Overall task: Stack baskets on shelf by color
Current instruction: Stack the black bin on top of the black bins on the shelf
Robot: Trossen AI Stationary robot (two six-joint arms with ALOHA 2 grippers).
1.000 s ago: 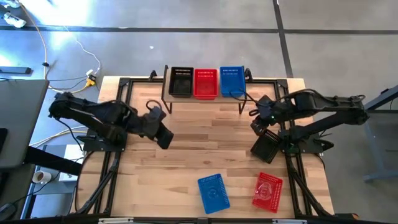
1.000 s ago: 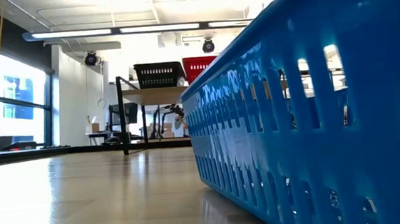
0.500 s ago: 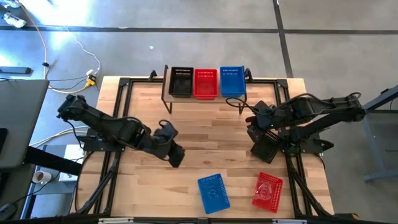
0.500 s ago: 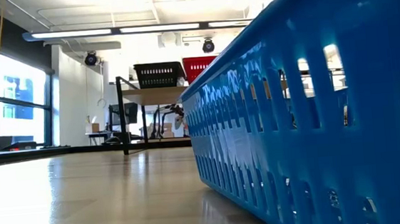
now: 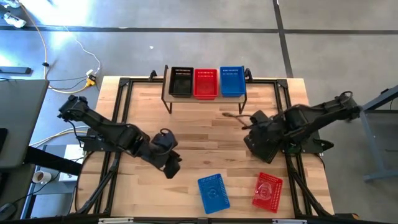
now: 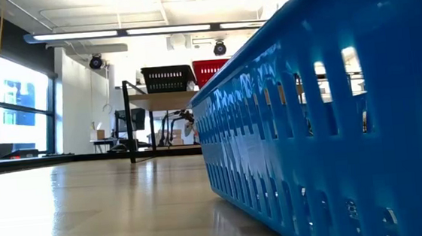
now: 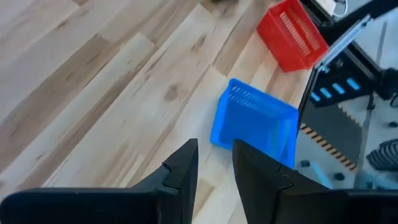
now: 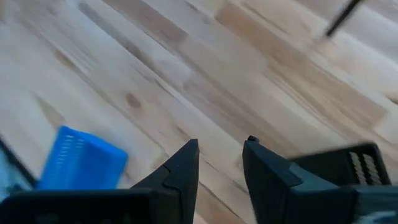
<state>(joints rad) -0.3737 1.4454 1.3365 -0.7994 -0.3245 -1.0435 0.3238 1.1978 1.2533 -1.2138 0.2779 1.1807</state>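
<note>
Left gripper [image 5: 173, 167] hangs over the near-middle table [image 5: 205, 124], jaws slightly parted, empty — blue basket [image 5: 213, 192] just beyond. Right gripper [image 5: 249, 122], jaws parted and empty, hovers beside a black basket [image 5: 266, 148]. Red basket [image 5: 268, 191] lies near-right; shelf [image 5: 205, 98] carries three single baskets.
</note>
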